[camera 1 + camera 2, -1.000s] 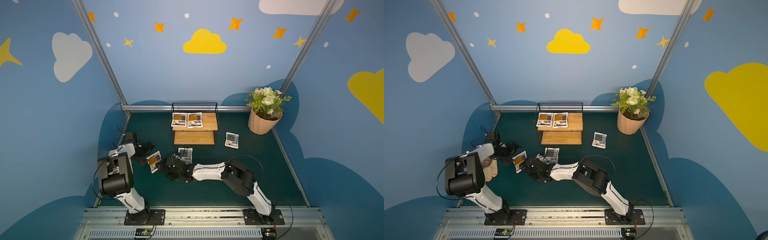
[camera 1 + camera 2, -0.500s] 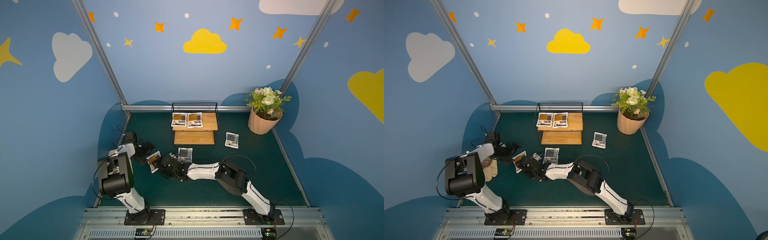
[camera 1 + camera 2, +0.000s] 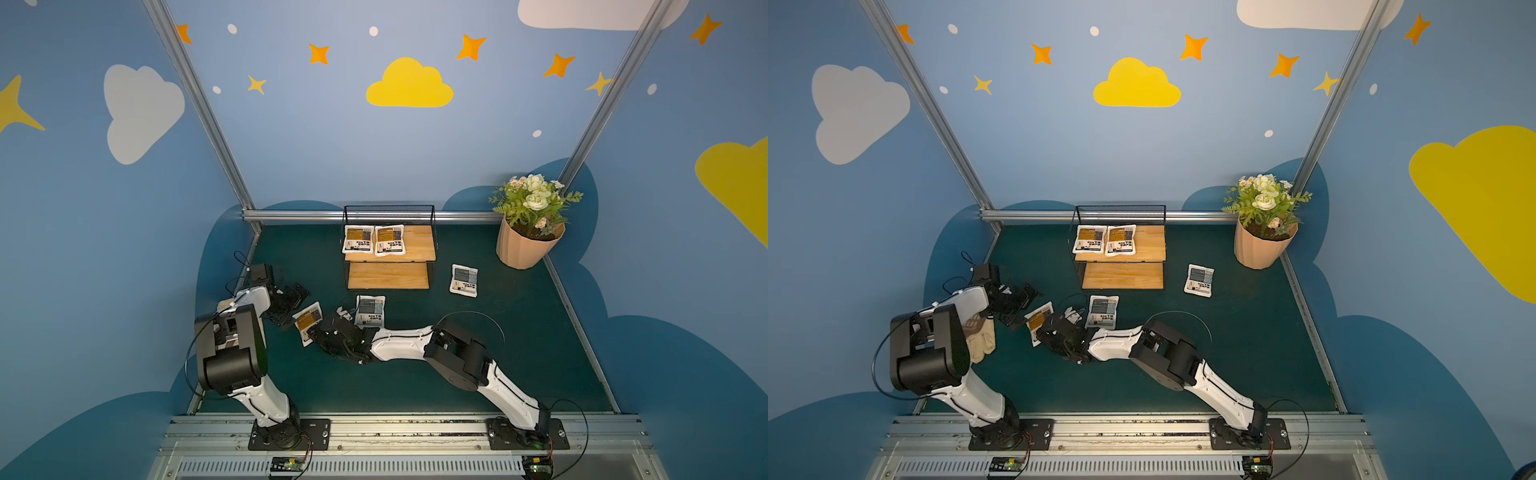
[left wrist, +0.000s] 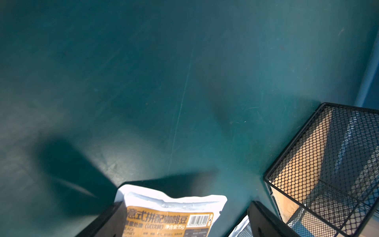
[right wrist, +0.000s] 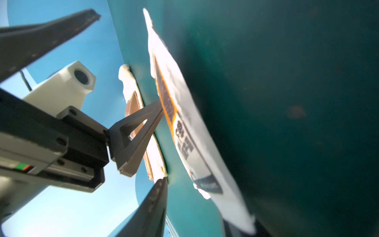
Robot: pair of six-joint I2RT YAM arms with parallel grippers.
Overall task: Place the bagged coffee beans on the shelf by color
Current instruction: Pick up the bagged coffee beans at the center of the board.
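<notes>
Top views: I see one orange-label pouch (image 3: 308, 322) on the mat (image 3: 498, 353), between the left gripper (image 3: 293, 307) and the right gripper (image 3: 318, 332).
Two more orange pouches (image 3: 374, 240) lie on the upper board of the shelf (image 3: 417, 245), far ahead of both grippers. Left wrist: jaws spread, pouch between the left fingers (image 4: 264, 221). Right wrist: pouch just beside the right fingers (image 5: 155, 205); I cannot tell whether they pinch it.
</notes>
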